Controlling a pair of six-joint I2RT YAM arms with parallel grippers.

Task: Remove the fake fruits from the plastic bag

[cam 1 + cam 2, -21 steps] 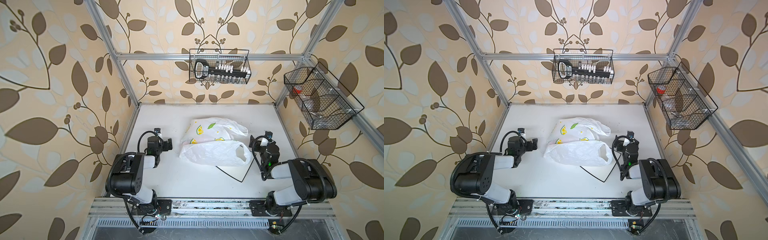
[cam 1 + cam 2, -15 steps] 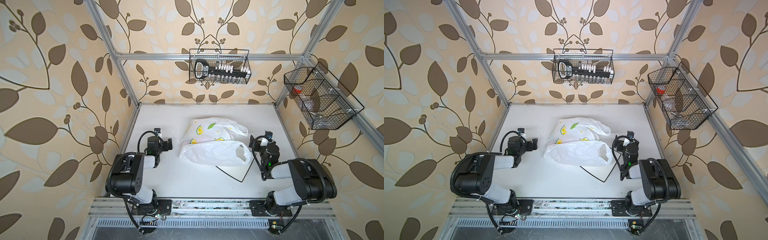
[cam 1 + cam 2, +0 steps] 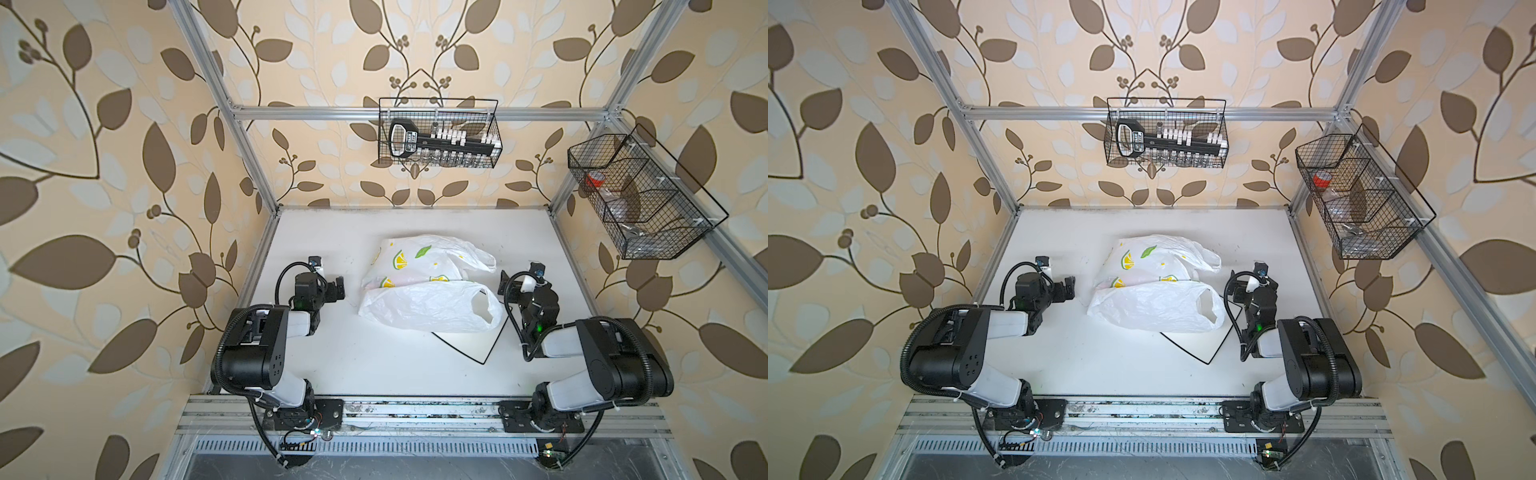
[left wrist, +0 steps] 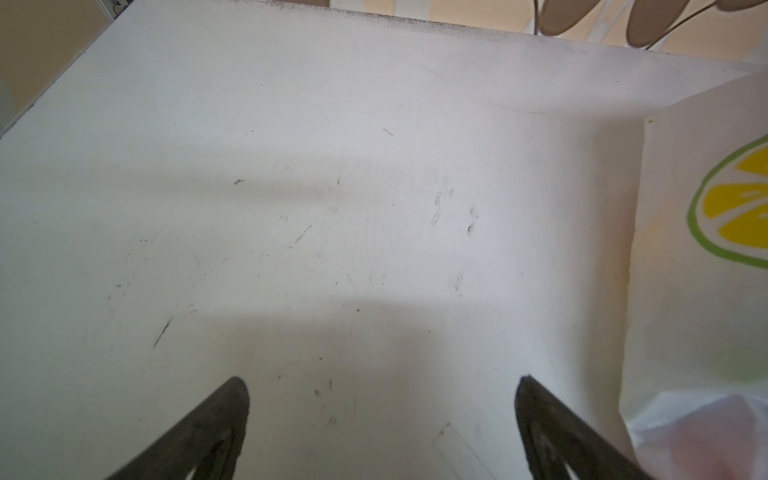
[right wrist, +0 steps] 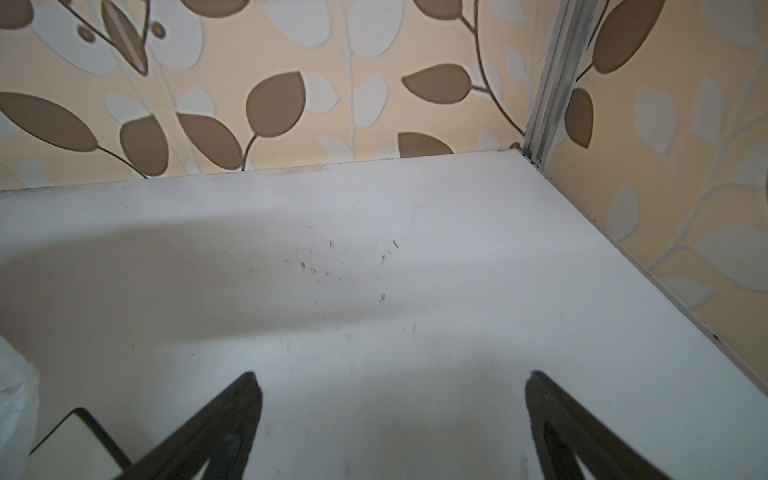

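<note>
Seeing nothing moved since moment ago. Left gripper [image 4: 382,386], right gripper [image 5: 392,382] both spread wide, empty, flanking bag [image 3: 428,305] mid-table, its edge over plate [image 3: 469,345]. Fruits not visible; I judge extraction unstarted.

The left gripper [image 4: 382,382] holds its two dark fingers [image 4: 216,424] wide apart above the white table [image 4: 332,166], whose bare surface between them has small dark scuff marks [image 4: 469,224], and the plastic bag [image 4: 685,332] with a yellow lemon slice print [image 4: 739,208] lies just beside one finger.
</note>
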